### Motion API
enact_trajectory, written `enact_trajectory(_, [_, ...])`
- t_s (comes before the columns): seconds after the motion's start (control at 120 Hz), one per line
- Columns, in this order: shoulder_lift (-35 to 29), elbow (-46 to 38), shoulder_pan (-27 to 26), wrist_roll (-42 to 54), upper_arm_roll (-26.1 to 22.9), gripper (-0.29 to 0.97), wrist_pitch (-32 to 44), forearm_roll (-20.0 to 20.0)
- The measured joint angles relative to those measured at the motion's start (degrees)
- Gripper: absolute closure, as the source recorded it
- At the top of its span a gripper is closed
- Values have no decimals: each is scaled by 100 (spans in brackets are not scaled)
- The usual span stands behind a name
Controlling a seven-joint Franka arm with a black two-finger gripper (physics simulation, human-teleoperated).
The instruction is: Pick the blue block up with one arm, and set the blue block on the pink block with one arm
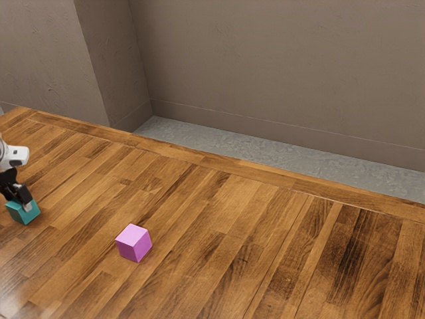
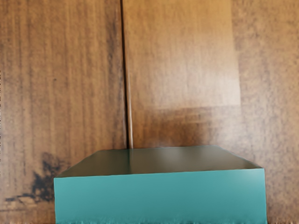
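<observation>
Pincer [image 1: 20,198] maybe gripping blue block [image 1: 24,213]; pink block [image 1: 133,242] well apart across table [image 1: 265,252].

Table [image 1: 265,252]: wood planks, varnished, soft sheen, dark grain streaks.
Blue block [image 1: 24,214]: smooth, plain, matt.
Pink block [image 1: 133,242]: smooth, even, matt.
Wall [image 1: 279,60]: rough plaster, matt.
Floor strip [image 1: 279,154]: grey, mottled, stone-like.

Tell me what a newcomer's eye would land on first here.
The bright pink block stands out first, sitting by itself on the wooden table, toward the exterior view's lower left. Next comes the blue block, teal in tone, at that view's left edge with the black pincer right over it.
</observation>
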Motion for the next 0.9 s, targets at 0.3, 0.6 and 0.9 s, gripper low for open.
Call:
enact_trajectory(0.3, [26,-111,0,35,0,1,135,94])
enact_trajectory(0.6, [55,-116,0,33,0,9,186,66])
enact_trajectory(0.9, [36,-114,0,4,0,22,199,59])
